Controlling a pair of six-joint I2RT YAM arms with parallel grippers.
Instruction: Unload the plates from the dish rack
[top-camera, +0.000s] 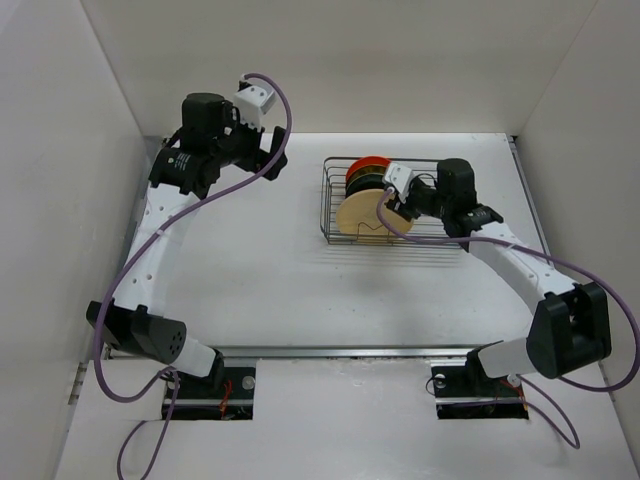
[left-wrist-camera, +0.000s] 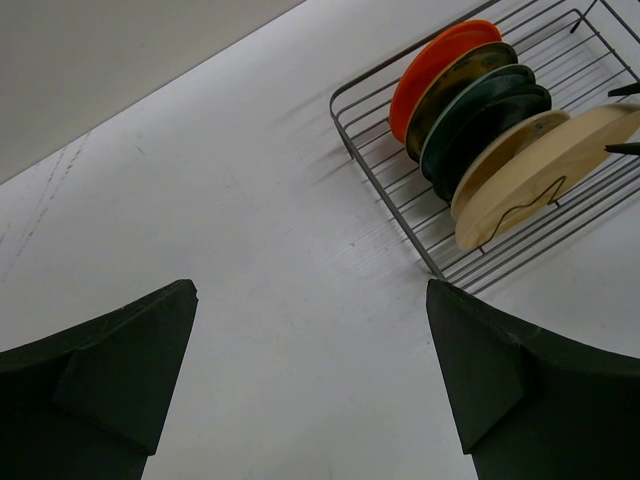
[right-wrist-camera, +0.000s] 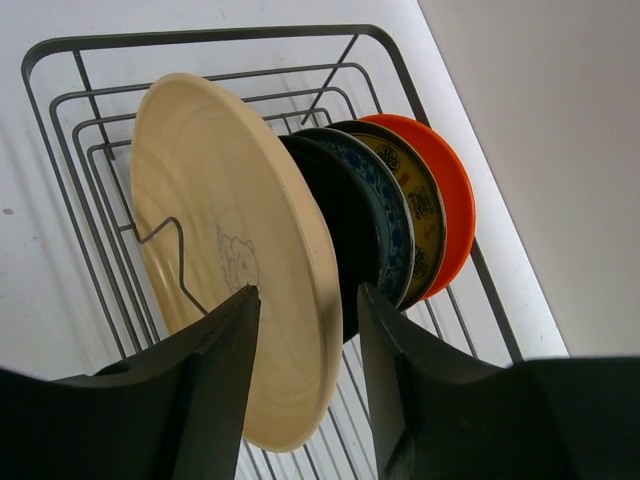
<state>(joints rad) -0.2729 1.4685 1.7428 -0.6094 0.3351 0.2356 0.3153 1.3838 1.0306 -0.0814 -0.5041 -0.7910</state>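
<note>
The dish rack (top-camera: 325, 200) of dark wire stands at the back right of the table. Plates stand upright in it: a large peach plate (right-wrist-camera: 220, 200) at the front, then dark teal patterned ones (right-wrist-camera: 385, 220), a yellow patterned one (right-wrist-camera: 420, 210) and an orange-red one (right-wrist-camera: 450, 190). A cream plate (left-wrist-camera: 500, 150) shows just behind the peach plate (left-wrist-camera: 560, 160) in the left wrist view. My right gripper (right-wrist-camera: 307, 292) is open, one finger on each side of the peach plate's rim, not closed on it. My left gripper (left-wrist-camera: 311, 290) is open and empty, held above bare table left of the rack (left-wrist-camera: 390, 190).
White walls enclose the table on the left, back and right. The rack (right-wrist-camera: 200, 37) sits near the back right wall. The left arm (top-camera: 150, 240) arches along the left side.
</note>
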